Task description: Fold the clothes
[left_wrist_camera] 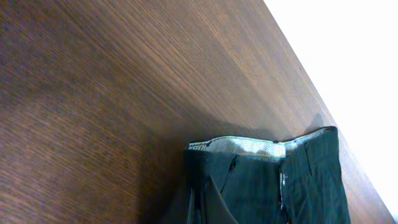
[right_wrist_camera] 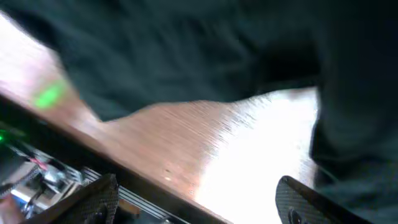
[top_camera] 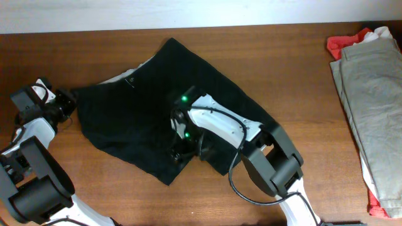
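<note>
A black garment [top_camera: 144, 116] lies spread and rumpled at the middle of the wooden surface [top_camera: 301, 69], its long axis running from about ten o'clock to four o'clock; in the left wrist view its waistband [left_wrist_camera: 249, 147] shows a pale mesh lining, with the dark cloth [left_wrist_camera: 292, 186] below it toward five o'clock and bare wood across the rest; in the right wrist view, which is blurred, the dark cloth [right_wrist_camera: 186, 56] fills the upper half. The right end effector [top_camera: 180, 150] is over the garment's six o'clock part, near its lower edge; its two fingers [right_wrist_camera: 93, 199] sit spread wide at the bottom of its own view, with bare wood between them and no cloth pinched. The left end effector [top_camera: 65, 103] is at the garment's nine o'clock corner; its fingers are shut, pinching the cloth. At three o'clock on the surface, well apart, lie folded beige trousers [top_camera: 370, 100] over a red cloth [top_camera: 344, 44].
</note>
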